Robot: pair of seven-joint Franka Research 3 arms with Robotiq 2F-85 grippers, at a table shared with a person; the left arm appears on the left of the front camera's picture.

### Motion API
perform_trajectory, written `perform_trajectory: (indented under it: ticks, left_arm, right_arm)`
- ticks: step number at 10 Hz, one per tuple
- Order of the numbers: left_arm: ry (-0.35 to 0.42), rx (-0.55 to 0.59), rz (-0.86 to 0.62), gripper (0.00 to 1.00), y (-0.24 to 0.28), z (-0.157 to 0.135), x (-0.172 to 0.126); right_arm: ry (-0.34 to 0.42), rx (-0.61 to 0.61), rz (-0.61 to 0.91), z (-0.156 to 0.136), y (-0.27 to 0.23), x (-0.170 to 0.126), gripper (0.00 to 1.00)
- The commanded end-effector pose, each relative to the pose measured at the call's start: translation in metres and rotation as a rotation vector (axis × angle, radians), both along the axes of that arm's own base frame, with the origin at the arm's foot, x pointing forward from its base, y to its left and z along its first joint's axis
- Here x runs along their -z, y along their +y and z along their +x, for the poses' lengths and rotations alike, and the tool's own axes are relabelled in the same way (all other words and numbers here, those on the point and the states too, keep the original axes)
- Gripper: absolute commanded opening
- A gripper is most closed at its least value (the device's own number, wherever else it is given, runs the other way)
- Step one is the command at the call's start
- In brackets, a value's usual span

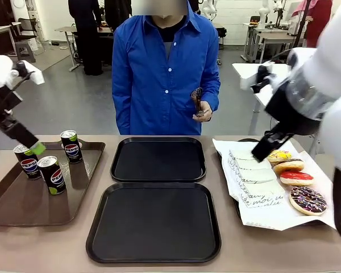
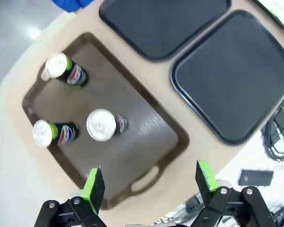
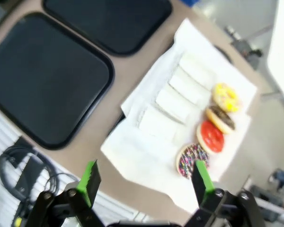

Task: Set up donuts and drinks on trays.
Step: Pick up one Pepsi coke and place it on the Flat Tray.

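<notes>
Black trays (image 1: 158,161) bare; Pepsi cans (image 1: 51,174) upright on brown tray (image 1: 23,207), donuts (image 1: 296,178) on white paper (image 1: 251,196). Left gripper (image 2: 148,178) and right gripper (image 3: 146,176) hover, fingers apart. Risk: close-set cans toppling when grasped.

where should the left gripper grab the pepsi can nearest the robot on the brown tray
Take the Pepsi can around its upper body, just under the silver top, with the left gripper coming down from above: it stands upright and slim, so the open jaws should straddle it. A second can stands close on its left, so a near-far pinch looks safest.
</notes>
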State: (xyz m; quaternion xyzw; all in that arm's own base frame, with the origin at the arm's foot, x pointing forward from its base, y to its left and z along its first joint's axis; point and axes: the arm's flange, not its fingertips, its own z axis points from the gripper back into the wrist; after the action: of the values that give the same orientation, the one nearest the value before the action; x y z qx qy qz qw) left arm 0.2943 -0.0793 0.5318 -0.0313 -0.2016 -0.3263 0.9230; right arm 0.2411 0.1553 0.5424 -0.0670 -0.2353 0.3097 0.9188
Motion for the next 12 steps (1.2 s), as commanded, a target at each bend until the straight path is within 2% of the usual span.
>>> perform_trajectory:
  ticks: [1, 3, 4, 5, 6, 7, 8, 10, 11, 12]
  left_arm:
    - [-0.046, 0.003, 0.002, 1.0, -0.01, 0.011, 0.003]
    - [-0.046, 0.003, 0.002, 1.0, -0.01, 0.011, 0.003]
    - [-0.046, 0.003, 0.002, 1.0, -0.01, 0.011, 0.003]
    - [-0.027, 0.004, 0.008, 1.0, -0.006, 0.003, -0.001]
    - [0.098, -0.115, -0.245, 1.0, 0.017, 0.012, -0.004]
    - [0.194, -0.175, -0.463, 1.0, 0.045, 0.011, -0.005]
    - [0.267, -0.199, -0.591, 1.0, 0.069, 0.006, -0.004]
    - [0.408, -0.286, -0.765, 1.0, 0.12, 0.008, 0.001]
    - [0.455, -0.338, -0.796, 1.0, 0.141, 0.009, 0.009]
    - [0.481, -0.395, -0.822, 1.0, 0.163, 0.009, 0.018]
  right_arm:
    - [-0.01, -0.05, -0.012, 0.009, 0.017, 0.01, 1.0]
    - [-0.01, -0.05, -0.012, 0.009, 0.017, 0.01, 1.0]
    - [-0.006, -0.01, -0.007, -0.001, 0.002, 0.0, 1.0]
    - [0.075, -0.029, 0.264, 0.004, -0.016, -0.003, 1.0]
    - [0.12, -0.008, 0.515, 0.0, -0.043, -0.006, 1.0]
    - [0.189, 0.012, 0.793, -0.009, -0.08, -0.004, 1.0]
    - [0.205, 0.034, 0.967, -0.017, -0.111, 0.003, 1.0]
    - [0.292, 0.018, 1.252, -0.039, -0.167, 0.019, 1.0]
    - [0.341, 0.05, 1.352, -0.047, -0.195, 0.03, 1.0]
    - [0.374, 0.134, 1.415, -0.049, -0.228, 0.044, 1.0]
